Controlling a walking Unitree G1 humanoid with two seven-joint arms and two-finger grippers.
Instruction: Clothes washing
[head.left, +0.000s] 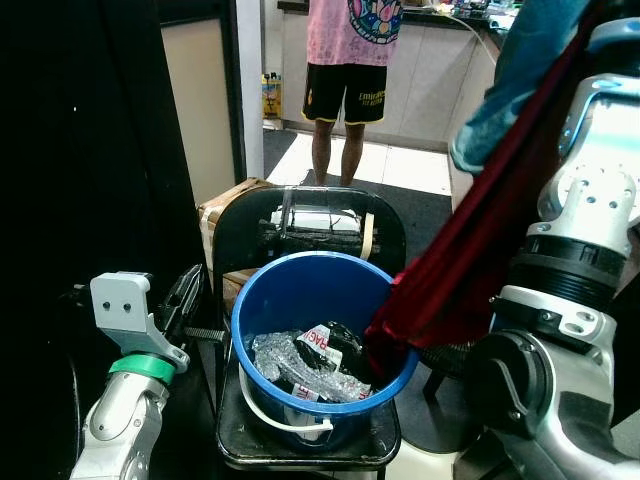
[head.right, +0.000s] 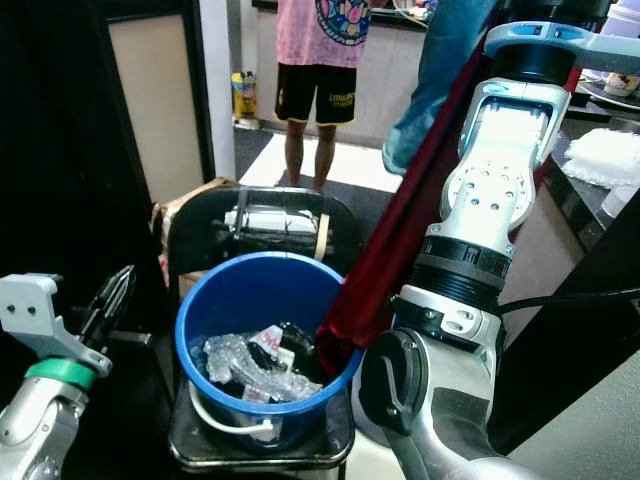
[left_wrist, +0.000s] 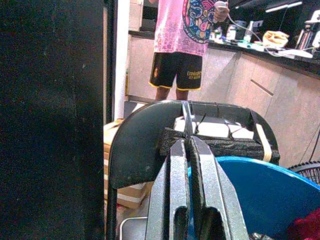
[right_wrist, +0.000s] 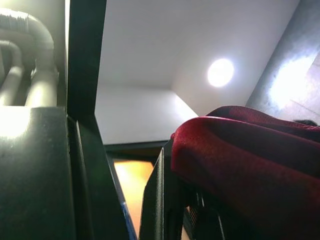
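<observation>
Two garments hung from the raised right arm: a dark red cloth (head.left: 470, 250) and a teal cloth (head.left: 510, 70) above it. Right gripper (right_wrist: 172, 200) pointed at the ceiling, fingers clamped on the red cloth draped over them. The cloth's lower end trailed down into the blue bucket (head.left: 300, 300), which sat on a black chair (head.left: 250, 225) and held crumpled plastic wrap (head.left: 290, 365). Left gripper (left_wrist: 190, 165) hovered just beside the bucket rim, fingers pressed together, holding nothing. A person (head.left: 350, 60) stood behind.
</observation>
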